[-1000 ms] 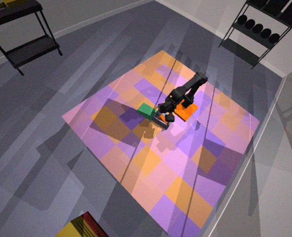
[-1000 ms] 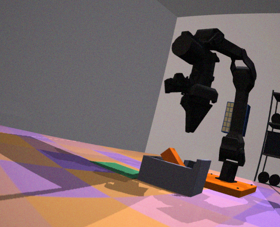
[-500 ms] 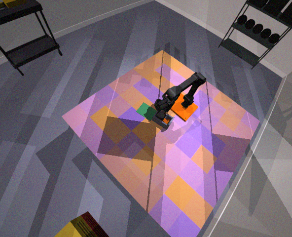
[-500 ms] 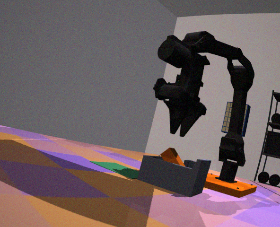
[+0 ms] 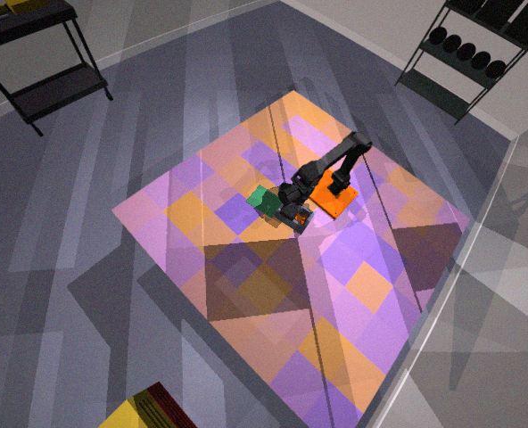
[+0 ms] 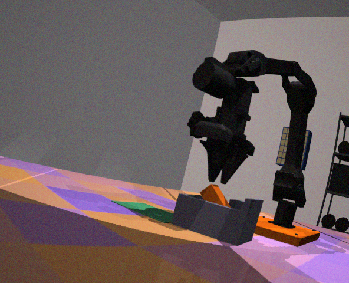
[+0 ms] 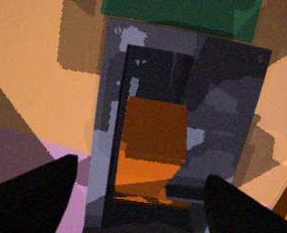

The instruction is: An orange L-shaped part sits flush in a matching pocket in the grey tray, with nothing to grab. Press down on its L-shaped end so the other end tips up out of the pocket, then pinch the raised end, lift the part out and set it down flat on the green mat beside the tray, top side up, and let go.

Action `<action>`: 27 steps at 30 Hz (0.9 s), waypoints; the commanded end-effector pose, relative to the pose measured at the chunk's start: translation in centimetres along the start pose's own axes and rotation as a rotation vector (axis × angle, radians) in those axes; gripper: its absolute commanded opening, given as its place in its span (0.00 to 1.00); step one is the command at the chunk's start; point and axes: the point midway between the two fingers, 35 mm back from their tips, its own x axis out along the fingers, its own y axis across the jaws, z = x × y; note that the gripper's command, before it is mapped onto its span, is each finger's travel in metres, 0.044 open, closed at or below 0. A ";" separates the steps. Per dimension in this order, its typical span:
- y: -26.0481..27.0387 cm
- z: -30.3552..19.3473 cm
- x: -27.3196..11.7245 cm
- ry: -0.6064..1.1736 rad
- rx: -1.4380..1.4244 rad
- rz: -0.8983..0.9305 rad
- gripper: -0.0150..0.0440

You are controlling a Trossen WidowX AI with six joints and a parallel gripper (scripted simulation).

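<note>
Top view: high, distant, looking steeply down; the arm (image 5: 328, 168) sits small, just above centre. Exterior view: near floor level, close, tilted upward at the grey tray (image 6: 217, 217). Wrist view: very close, looking straight down, green mat (image 7: 182, 15) at 12 o'clock. All three share tray and mat.

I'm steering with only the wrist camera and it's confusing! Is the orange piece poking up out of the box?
Observer: Yes. From the side, one end of the orange part sticks up above the grey tray.
Operator: Is my pincer touching it?
Observer: No. The pincer hangs open just above that raised end, with a gap.
Operator: Where's the whole green mat?
Observer: The green mat lies flat against the tray's far side, away from the robot's orange base plate.
</note>
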 end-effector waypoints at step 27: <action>-0.1 0.0 3.3 0.000 0.000 -0.001 0.53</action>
